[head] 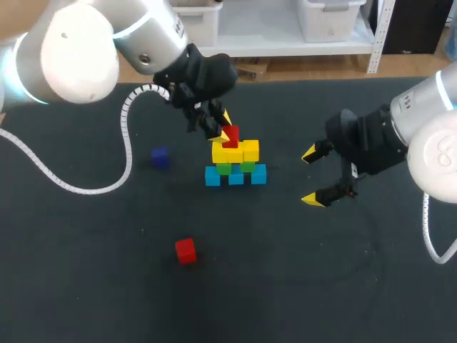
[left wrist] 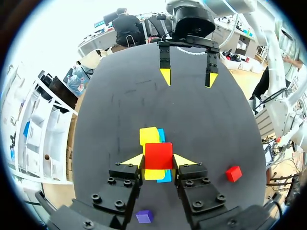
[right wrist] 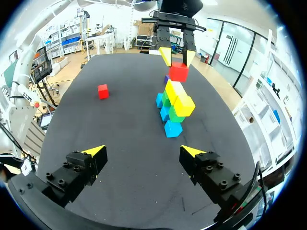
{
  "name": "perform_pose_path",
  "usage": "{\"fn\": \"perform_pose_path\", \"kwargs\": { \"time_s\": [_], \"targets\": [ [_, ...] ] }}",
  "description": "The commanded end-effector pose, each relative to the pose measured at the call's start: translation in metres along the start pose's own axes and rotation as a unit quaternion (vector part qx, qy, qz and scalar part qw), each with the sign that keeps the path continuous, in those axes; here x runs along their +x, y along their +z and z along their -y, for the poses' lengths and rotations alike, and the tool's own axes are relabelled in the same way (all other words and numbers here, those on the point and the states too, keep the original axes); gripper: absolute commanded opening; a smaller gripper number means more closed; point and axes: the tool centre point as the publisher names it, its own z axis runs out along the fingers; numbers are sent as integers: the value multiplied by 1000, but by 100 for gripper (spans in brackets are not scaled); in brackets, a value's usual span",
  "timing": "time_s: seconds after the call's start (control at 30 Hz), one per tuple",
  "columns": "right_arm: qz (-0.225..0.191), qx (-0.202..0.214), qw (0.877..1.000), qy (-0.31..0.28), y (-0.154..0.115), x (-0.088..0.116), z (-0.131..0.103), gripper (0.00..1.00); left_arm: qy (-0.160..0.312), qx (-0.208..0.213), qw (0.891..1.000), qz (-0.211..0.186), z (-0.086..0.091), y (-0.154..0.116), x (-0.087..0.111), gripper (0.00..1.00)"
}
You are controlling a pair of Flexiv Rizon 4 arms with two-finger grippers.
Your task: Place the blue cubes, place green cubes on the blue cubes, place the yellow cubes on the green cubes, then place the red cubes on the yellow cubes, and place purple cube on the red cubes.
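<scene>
Pyramid of small plastic cubes point(head: 235, 163) mid-table: three blue at the base, green above, yellow on top. The left gripper point(left wrist: 158, 161) clamps a glossy red cube point(head: 230, 136) over the yellow layer; whether it touches is unclear. The right gripper point(head: 310, 177) gapes, well apart. A second red cube point(head: 186, 251) and a purple cube point(head: 159, 158) lie loose.

This place looks like a robotics lab. The left arm point(head: 78, 43) and the right arm point(head: 428, 136) hang over a dark table point(head: 321, 286), one at each side of the stack of coloured cubes point(head: 235, 161) near its middle.
</scene>
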Motion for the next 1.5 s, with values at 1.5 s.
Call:
{"fn": "perform_pose_path", "kwargs": {
  "time_s": [1.5],
  "targets": [
    [1, -1, 1000, 0, 0, 1, 0, 100, -22, 20, 1000, -10, -7, 12, 16, 0]
  ]
}}
